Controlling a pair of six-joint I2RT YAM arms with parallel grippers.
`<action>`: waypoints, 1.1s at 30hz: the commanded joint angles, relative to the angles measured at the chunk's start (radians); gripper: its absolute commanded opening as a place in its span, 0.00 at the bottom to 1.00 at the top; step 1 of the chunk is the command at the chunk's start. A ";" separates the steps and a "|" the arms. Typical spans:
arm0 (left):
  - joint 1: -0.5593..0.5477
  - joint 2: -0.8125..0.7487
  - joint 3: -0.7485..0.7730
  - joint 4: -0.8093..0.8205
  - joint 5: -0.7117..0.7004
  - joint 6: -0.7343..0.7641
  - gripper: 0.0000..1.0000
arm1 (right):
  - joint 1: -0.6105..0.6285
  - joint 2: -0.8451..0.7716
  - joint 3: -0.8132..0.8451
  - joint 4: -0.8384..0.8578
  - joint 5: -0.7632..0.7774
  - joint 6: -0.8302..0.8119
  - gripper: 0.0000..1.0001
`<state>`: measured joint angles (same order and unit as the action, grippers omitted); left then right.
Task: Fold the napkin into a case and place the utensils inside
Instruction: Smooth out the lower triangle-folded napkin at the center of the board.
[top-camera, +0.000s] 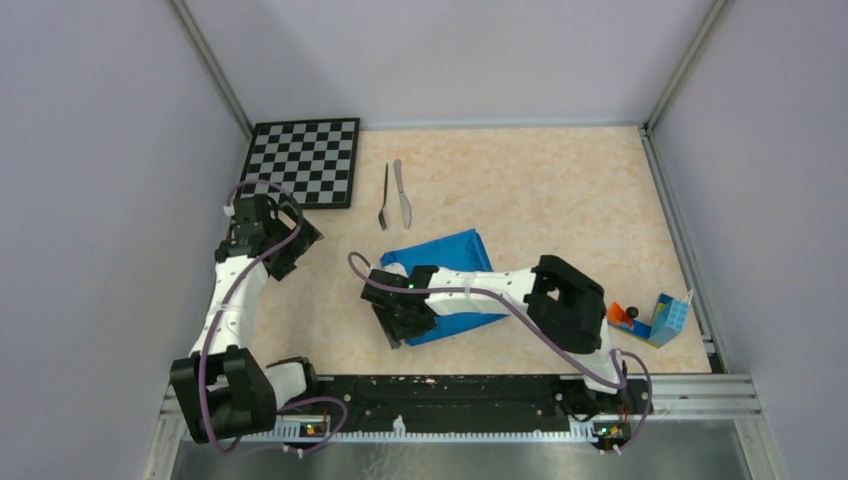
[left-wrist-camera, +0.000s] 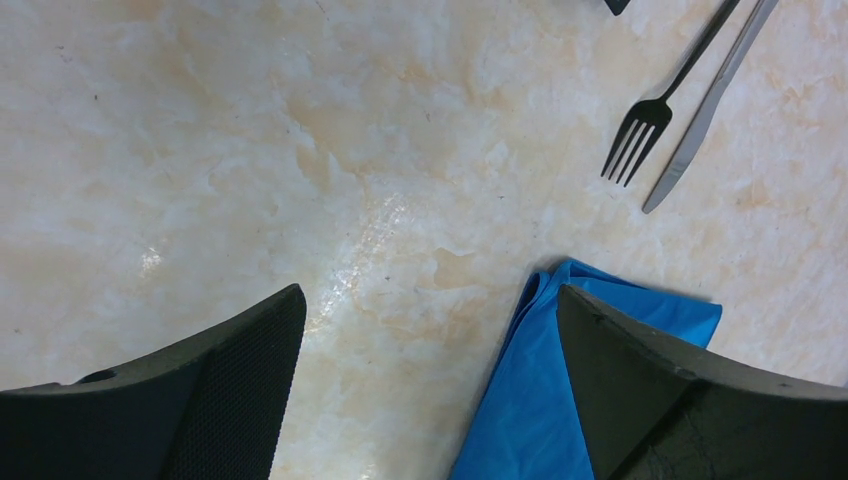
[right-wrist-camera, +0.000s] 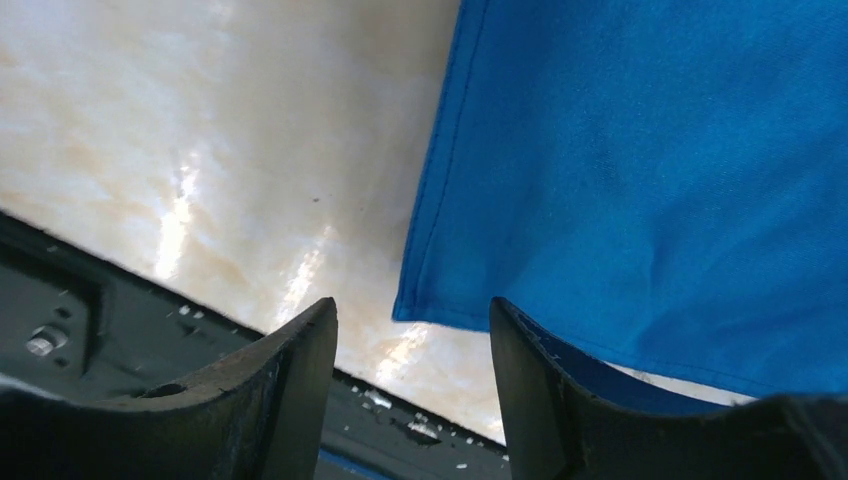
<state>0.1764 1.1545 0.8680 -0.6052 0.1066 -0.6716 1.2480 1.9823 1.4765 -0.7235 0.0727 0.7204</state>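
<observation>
Across the pale marbled tabletop (top-camera: 560, 200), a bright blue cloth napkin (top-camera: 450, 258) was seen lying folded near the middle, toward the near edge, with the right arm stretched over it. Its edges were turned askew to the table, the far edge rising toward the right; its long axis could not be made out beneath the arm. A black-and-white checkerboard panel (top-camera: 305, 160) was laid flat in the far left corner. The left gripper (left-wrist-camera: 430, 300) was held over bare table by the napkin's left side, its fingers spread wide with nothing between them. The right gripper (right-wrist-camera: 410, 312) was poised at the napkin's near left corner, fingers parted and not clamped on the cloth. A thin dark metal fork (top-camera: 384, 197) and a pale grey knife (top-camera: 402, 192) were laid side by side just beyond the napkin, apart from it. Their long axes ran near to far, with tines and blade tip pointed toward the napkin. Small coloured blocks (top-camera: 660, 320) were set at the right edge.
</observation>
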 joint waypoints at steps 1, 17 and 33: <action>0.015 -0.002 0.038 0.015 -0.011 0.040 0.99 | 0.027 0.065 0.068 -0.110 0.062 0.021 0.57; 0.038 -0.030 0.010 0.038 0.017 0.123 0.99 | 0.031 0.224 0.084 -0.163 0.172 0.075 0.42; 0.044 -0.042 -0.070 0.122 0.307 0.213 0.99 | 0.047 0.099 0.023 -0.034 0.298 -0.081 0.00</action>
<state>0.2157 1.1206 0.8440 -0.5678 0.2054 -0.5346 1.3052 2.1063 1.5757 -0.8631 0.3370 0.7395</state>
